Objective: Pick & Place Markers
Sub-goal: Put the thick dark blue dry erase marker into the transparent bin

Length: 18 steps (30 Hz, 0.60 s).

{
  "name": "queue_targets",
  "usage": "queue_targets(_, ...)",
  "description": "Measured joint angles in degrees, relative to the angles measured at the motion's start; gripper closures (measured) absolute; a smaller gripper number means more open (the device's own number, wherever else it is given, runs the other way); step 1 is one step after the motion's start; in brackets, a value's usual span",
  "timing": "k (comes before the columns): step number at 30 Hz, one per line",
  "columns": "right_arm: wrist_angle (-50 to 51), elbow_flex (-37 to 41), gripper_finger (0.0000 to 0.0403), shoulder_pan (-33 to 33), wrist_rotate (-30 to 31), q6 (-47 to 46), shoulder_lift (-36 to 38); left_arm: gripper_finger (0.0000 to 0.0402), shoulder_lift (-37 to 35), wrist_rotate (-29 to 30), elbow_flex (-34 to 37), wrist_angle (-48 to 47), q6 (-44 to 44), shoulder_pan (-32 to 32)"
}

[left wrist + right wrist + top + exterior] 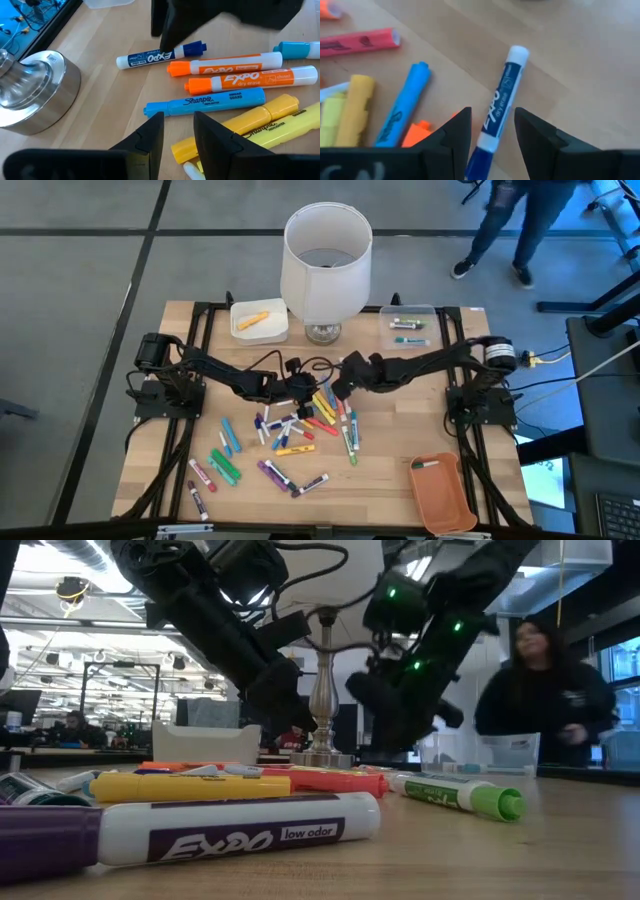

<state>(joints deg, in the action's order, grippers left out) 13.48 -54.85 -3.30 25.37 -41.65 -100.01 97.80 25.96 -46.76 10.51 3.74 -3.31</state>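
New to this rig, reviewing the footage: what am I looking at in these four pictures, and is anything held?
Two dark robot arms work at a wooden table. One picture looks straight down, one looks level across the tabletop, and two come from cameras on the arms' wrists. The markers lie scattered mid-table near a lamp, with two small bins behind and an orange tray in front. The left gripper hovers with open jaws over a blue Sharpie highlighter. The right gripper has open jaws astride a blue Expo marker. Nothing is lifted.

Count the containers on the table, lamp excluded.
3. White tray at the back, on the lamp's left-arm side; clear bin on its right-arm side; orange tray at the front corner on the right arm's side. None seems hidden.
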Motion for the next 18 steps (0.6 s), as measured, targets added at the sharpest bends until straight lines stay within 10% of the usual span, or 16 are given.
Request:
queue_targets(12,2.9,-0.4,0.0259,-2.9,-5.7,4.4,-5.1,0.0300,0.0,-0.1,0.0,0.0,-1.5,0.0)
queue_targets(18,5.4,-0.2,0.0333,-2.9,-5.9,9.3,-3.8,0.0301,0.0,-0.1,0.0,0.0,-1.5,0.0)
